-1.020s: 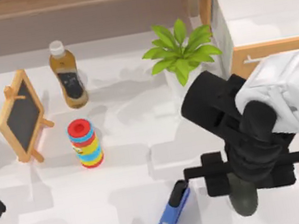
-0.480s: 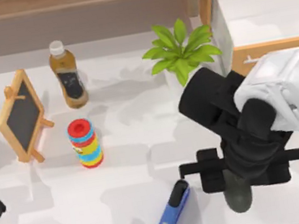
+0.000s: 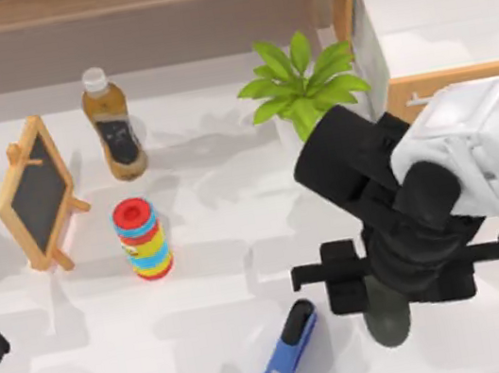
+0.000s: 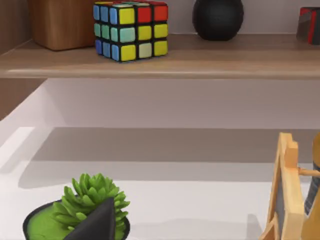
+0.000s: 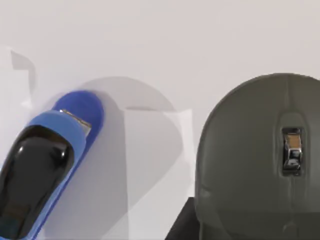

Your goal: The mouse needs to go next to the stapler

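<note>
1. White table (image 3: 116,362) with a wooden shelf behind; clutter at the back stands well apart from the right tool (image 3: 384,303).
2. Right tool hangs low over the table, grasping the mouse (image 3: 389,324), whose rounded end pokes out below it. Whether the mouse touches the table I cannot tell.
3. Stapler (image 3: 289,348) lies near the tool, toward the top view's left, with bare table between.
4. Risk: carrying too far sideways would knock the stapler and skew it.
5. Risk: the mouse's smooth back may slip if released above the surface, so it rolls away.
6. Left tool sits parked at the top view's left edge.
</note>
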### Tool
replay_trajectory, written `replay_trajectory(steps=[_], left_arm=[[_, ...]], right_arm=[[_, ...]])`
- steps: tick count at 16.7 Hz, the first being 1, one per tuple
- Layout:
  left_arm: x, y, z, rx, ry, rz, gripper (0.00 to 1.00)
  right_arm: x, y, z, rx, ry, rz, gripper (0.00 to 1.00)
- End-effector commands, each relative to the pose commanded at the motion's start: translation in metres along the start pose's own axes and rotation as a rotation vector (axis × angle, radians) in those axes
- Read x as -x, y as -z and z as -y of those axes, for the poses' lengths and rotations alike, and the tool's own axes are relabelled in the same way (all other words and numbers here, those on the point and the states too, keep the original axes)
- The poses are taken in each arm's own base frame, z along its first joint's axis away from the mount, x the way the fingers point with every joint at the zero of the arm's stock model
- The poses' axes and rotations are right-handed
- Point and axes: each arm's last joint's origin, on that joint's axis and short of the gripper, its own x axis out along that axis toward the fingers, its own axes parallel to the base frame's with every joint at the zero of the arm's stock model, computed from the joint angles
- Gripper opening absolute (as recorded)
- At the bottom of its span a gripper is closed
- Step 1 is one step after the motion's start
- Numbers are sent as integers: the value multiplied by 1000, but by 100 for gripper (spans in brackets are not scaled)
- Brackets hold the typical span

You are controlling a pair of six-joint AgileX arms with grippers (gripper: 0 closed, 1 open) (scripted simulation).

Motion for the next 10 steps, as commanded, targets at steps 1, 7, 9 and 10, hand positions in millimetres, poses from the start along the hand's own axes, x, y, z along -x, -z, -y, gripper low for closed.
replay_trajectory(steps=[1,7,9,10], left_arm=[[0,0,0,0,0,0,100],[0,0,0,0,0,0,100],[0,0,0,0,0,0,100],[0,0,0,0,0,0,100]], right_arm=[[-1,0,0,1,1,0,0],[-17,7,6,7,47,-39,0],[-21,8,7,9,59,-51,0],[-21,8,7,9,59,-51,0]])
